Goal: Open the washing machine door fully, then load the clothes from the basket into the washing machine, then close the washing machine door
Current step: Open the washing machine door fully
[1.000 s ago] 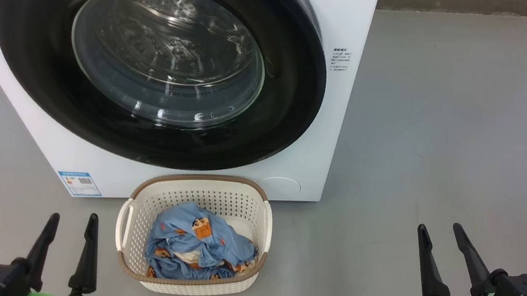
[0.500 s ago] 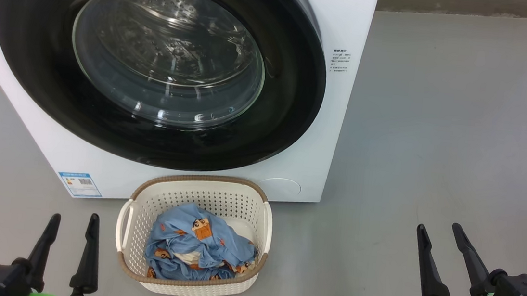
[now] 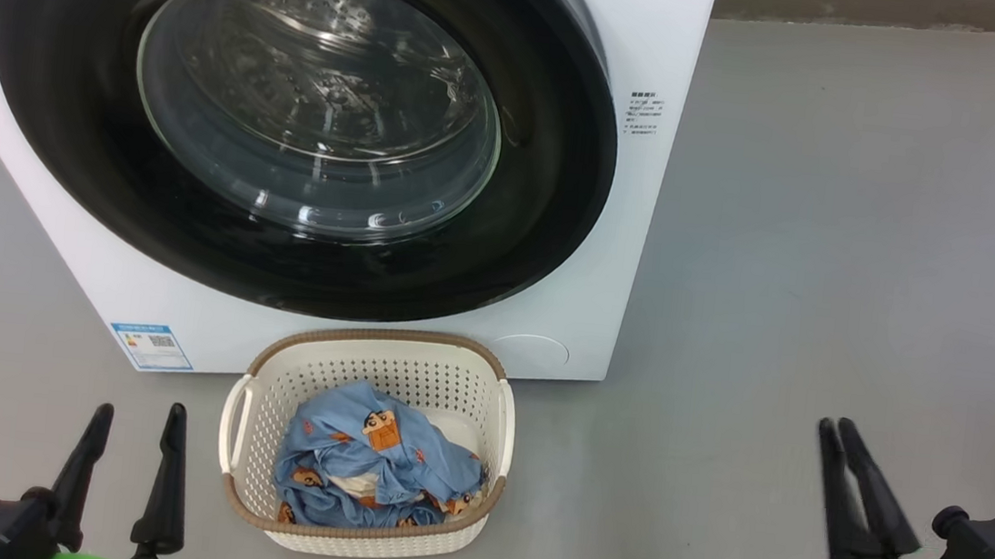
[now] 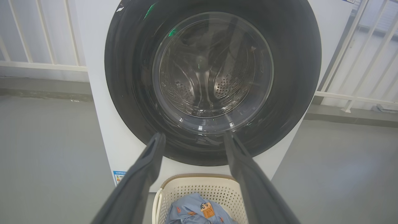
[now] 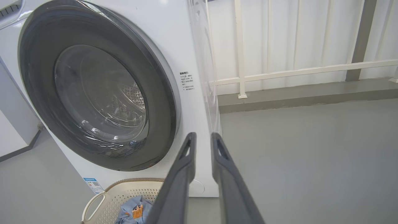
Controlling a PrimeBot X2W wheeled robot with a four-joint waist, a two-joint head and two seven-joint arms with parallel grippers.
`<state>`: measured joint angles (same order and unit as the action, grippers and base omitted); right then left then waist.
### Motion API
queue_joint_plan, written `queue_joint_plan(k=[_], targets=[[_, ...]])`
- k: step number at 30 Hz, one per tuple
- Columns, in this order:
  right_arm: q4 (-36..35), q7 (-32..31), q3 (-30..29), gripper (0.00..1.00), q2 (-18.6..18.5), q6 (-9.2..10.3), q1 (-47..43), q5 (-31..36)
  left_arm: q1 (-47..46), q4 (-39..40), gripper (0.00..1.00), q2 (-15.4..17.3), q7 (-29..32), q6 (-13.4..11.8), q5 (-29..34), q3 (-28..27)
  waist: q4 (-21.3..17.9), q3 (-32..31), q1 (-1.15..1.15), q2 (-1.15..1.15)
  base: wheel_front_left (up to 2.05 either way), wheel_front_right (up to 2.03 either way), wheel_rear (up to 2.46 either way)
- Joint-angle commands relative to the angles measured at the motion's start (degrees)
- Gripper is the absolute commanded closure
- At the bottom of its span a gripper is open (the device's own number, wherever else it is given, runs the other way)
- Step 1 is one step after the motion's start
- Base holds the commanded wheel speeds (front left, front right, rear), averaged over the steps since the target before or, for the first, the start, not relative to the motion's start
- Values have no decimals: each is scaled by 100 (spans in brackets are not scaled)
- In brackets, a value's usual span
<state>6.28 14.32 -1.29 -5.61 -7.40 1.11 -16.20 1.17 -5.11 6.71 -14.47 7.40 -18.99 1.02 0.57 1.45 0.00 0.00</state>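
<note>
Right claw [image 3: 838, 425]: fingers drawn in from wide spread a second ago; now half-clenched, slim gap, grasping nothing. Left claw [image 3: 140, 411]: released, unchanged. Washing machine door [image 3: 318, 107] shut; clothes [image 3: 370, 468] in basket [image 3: 382, 337] before it. Judgement: I am preparing for door pull; opening not begun.

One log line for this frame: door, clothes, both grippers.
washing machine door: shut | clothes: in basket | left gripper: open, empty | right gripper: narrow gap, empty
</note>
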Motion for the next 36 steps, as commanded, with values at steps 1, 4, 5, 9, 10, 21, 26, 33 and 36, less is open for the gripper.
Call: queue_joint_plan(k=[1, 4, 5, 9, 10, 21, 26, 33, 36], targets=[[-171, 68, 96, 100, -33, -9, 117, -36, -139, 137, 0, 100, -52, 9, -26, -203, 3, 8, 0, 0, 0, 0, 0], [-183, 68, 79, 100, -27, -9, 107, -70, -131, 148, 0, 99, -52, 9, -26, -203, 12, 23, 0, 0, 0, 0, 0], [-186, 68, 76, 100, -25, -9, 107, -77, -130, 153, 0, 99, -52, 9, -22, -203, 15, 28, 0, 0, 0, 0, 0], [-205, 68, 22, 100, 11, -9, 104, -194, -123, 169, 0, 97, -52, 9, -12, -198, 35, 40, 0, 0, 0, 0, 0], [-215, 68, -18, 100, 33, -9, 101, -274, -120, 174, 0, 97, -52, 9, -9, -196, 40, 41, 0, 0, 0, 0, 0], [-376, 68, -742, 100, 255, -9, 212, -2691, -133, 274, 0, 120, -52, 9, 13, -176, 85, 195, 0, 0, 0, 0, 0], [-392, 68, -1174, 100, 270, -9, 401, -4712, -186, 323, 0, 145, -52, 9, 3, -157, 103, 383, 0, 0, 0, 0, 0], [-193, 28, -1233, 100, 238, -9, 597, -6873, -239, 378, 0, 176, -52, 9, -24, -145, 120, 662, 0, 0, 0, 0, 0], [-105, -297, -1533, 100, 151, -9, 761, -7665, -273, 418, 0, 197, -52, 9, -32, -119, 147, 844, 0, 0, 0, 0, 0]])
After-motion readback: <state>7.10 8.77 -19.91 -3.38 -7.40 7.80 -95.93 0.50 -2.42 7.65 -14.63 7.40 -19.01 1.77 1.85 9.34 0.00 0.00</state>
